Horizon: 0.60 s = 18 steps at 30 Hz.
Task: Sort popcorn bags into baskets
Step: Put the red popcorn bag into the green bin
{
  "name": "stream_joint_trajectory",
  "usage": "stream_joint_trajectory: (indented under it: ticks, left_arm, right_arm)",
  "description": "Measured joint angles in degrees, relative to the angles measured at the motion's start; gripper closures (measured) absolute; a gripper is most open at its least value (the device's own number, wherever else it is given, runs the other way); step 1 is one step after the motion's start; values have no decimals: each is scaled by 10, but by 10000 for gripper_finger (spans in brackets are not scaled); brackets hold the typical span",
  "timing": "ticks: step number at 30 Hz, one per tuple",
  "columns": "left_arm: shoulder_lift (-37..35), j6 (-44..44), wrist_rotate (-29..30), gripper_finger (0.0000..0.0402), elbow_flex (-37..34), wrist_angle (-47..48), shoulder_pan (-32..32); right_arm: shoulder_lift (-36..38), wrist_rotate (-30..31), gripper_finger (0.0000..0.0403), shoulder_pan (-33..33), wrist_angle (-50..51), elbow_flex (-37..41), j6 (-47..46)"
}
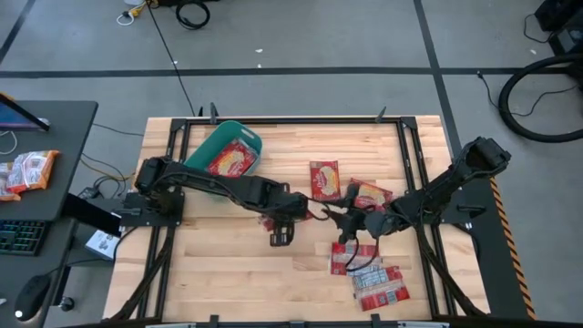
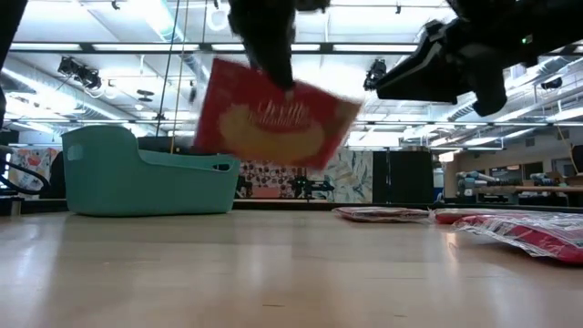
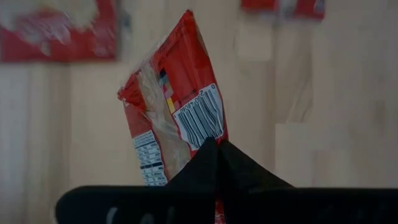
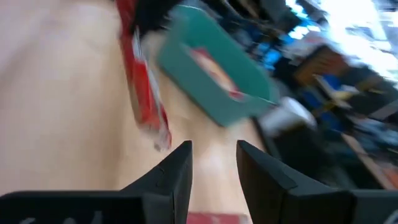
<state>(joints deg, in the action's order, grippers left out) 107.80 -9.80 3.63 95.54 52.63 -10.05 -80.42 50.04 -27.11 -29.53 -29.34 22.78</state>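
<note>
The wooden bench is seen from above, with both dark arms reaching toward its middle from opposite sides. The teal-green basket is placed near the far left corner of the bench, tilted at an angle, and at least one red popcorn bag is seen lying inside it. In the low view the basket is shown standing on the bench at the left. A group of popcorn bags is spread on the right half of the bench: one lies apart toward the middle, another just beside it, and several more are overlapped near the front edge. The left hand is held over the middle of the bench and is closed on a lifted popcorn bag, which is seen hanging clear of the surface in the low view; in the left wrist view its barcode panel is gripped between the pinched fingers. The right hand is held just beside the left one, above the bench, with its fingers narrowly parted and nothing between them.
</note>
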Motion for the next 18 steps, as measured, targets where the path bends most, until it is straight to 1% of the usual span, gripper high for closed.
stream_joint_trajectory:
  ticks: [3,5,9,18]
  left_arm:
    - [-36,-1,2,397,-2,-6,7]
    - [-60,-3,12,397,-5,-1,12]
    - [-126,-18,39,397,-37,-16,26]
    - [-279,-65,46,397,-194,-82,68]
  right_arm:
    - [0,88,273,-22,-2,0,8]
    - [0,116,273,-35,-3,0,10]
    - [0,121,273,-45,-4,0,10]
    - [0,111,273,-44,-17,0,8]
